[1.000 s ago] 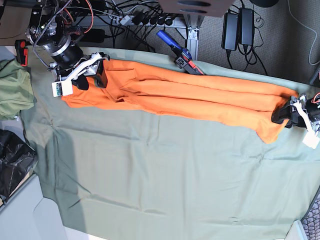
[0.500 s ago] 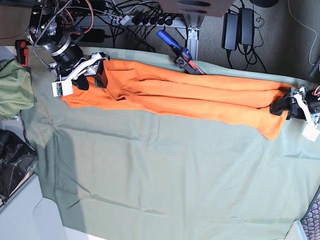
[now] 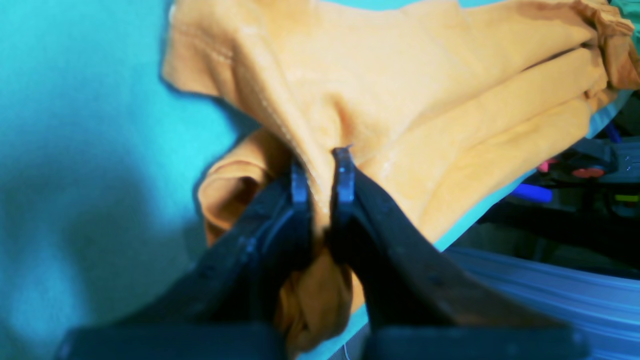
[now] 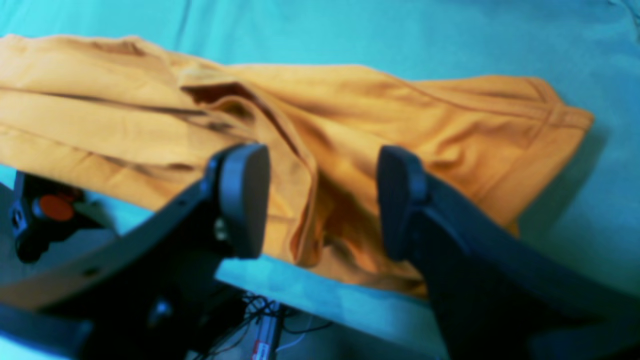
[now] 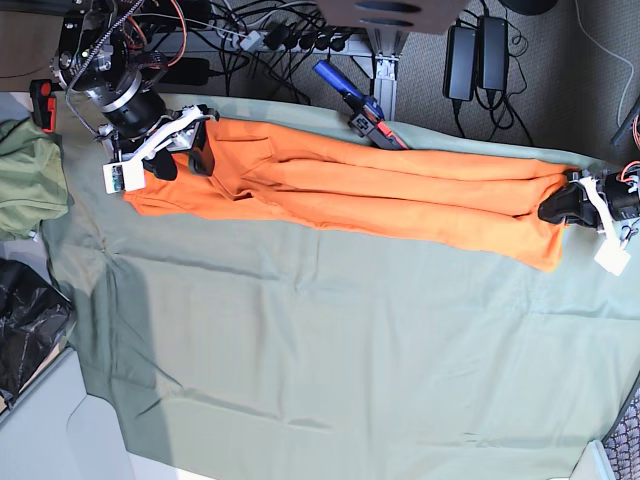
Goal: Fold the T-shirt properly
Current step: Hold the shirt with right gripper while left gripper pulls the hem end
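The orange T-shirt [image 5: 380, 195] lies stretched in a long, creased band across the far part of the grey-green table cloth [image 5: 330, 350]. My left gripper [image 5: 562, 207] is at the shirt's right end. In the left wrist view it [image 3: 320, 170] is shut on a bunched fold of the T-shirt [image 3: 425, 85]. My right gripper [image 5: 180, 150] is at the shirt's left end. In the right wrist view it [image 4: 322, 200] is open, its jaws wide apart over the rumpled T-shirt [image 4: 125, 125]. The white label is hidden.
An olive-green garment [image 5: 30, 180] lies at the left edge, with a black bag [image 5: 30, 330] below it. A blue-handled tool [image 5: 355, 105] sits at the far edge behind the shirt. Cables and power bricks [image 5: 475, 50] lie beyond the table.
My left gripper has moved toward the far edge with the shirt's right end, pulling that end up and straighter. My right gripper has stayed in place, open.
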Available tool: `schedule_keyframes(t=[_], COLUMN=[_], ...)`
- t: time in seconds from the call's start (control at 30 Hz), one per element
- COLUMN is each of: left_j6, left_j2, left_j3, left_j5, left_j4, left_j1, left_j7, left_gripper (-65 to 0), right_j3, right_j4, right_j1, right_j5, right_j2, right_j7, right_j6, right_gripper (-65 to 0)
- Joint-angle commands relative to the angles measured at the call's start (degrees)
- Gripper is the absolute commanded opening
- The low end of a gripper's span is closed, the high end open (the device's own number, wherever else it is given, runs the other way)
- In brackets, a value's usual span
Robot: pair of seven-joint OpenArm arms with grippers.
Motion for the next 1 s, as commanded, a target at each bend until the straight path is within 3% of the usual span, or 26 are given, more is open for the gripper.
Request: schedule_keyframes(t=[0.0,0.7,0.97], left_j6=[-0.1,-0.1,-0.1], left_j2=[-0.7,-2.82,-3.06], left_j3=[-0.13,-6.84,-6.84], left_j5=[0.94,2.34,8.52], left_j4=[0.52,10.6,9.16], left_j1=[-0.15,-0.61,-3.98], left_j7=[0.55,2.16,0.11], left_gripper=[-65.0,-65.0,-65.0], right_j3=[0.5,0.52,0.52], right_j4=[0.85,0.85,0.85], right_j1=[0.02,0.02,0.04], right_j5=[0.31,0.26,0.28], right_j2=[0.63,0.63,0.66], right_j7=[1.36,1.57,1.57], right_j6=[2.58,2.58,2.58], right_gripper=[-30.7,-30.7,-30.7])
